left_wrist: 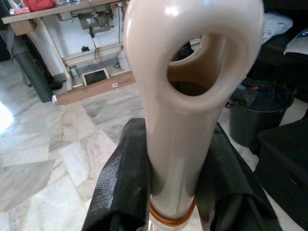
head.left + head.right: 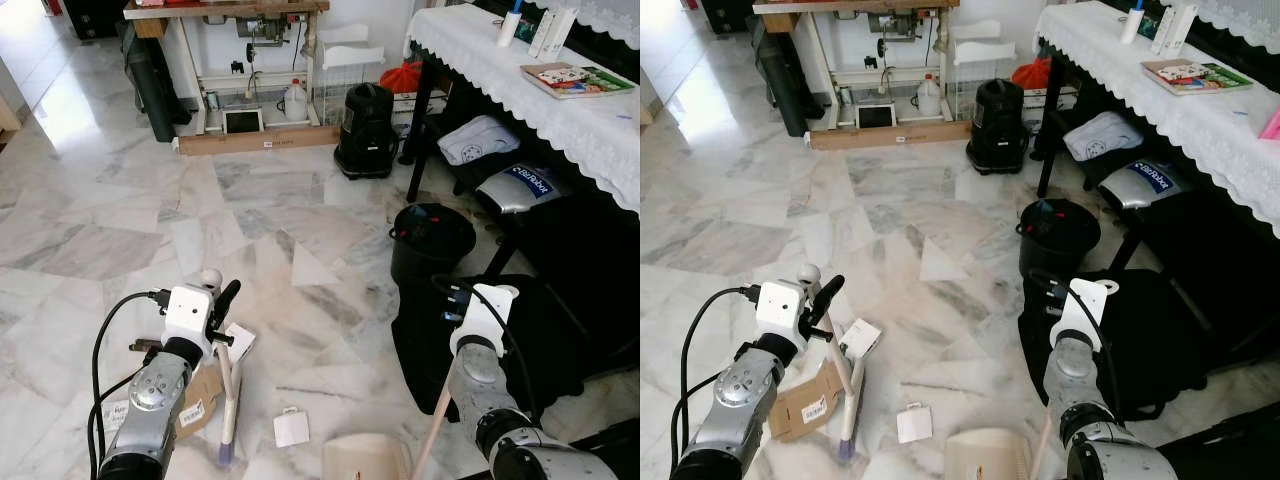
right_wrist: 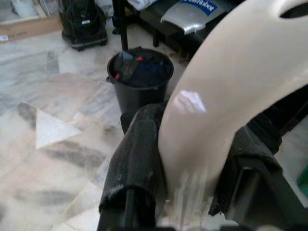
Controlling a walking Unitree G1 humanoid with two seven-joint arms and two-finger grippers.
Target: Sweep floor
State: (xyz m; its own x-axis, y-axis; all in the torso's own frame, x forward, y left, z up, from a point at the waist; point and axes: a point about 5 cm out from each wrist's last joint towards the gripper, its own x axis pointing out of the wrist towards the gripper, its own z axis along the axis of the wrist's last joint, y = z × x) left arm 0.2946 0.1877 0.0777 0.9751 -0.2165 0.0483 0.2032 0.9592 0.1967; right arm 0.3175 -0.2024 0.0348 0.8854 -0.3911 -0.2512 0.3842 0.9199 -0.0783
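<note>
The right gripper (image 3: 192,159) has its two black fingers (image 3: 137,163) closed on a cream plastic handle (image 3: 231,96), which bears a glossy highlight and a dark slot near its far end. Beyond the fingers, a black bucket (image 3: 139,91) with dark contents stands on the marble floor (image 3: 53,120). A black vacuum cleaner (image 3: 84,24) sits farther off, near a dark table leg (image 3: 120,21).

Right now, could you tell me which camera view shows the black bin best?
The right wrist view: the black bin sits close, its rim whole and dark contents with red bits visible inside. Both eye views show it smaller, standing on the marble floor beside the table. The left wrist view catches it partly, at the edge.
</note>
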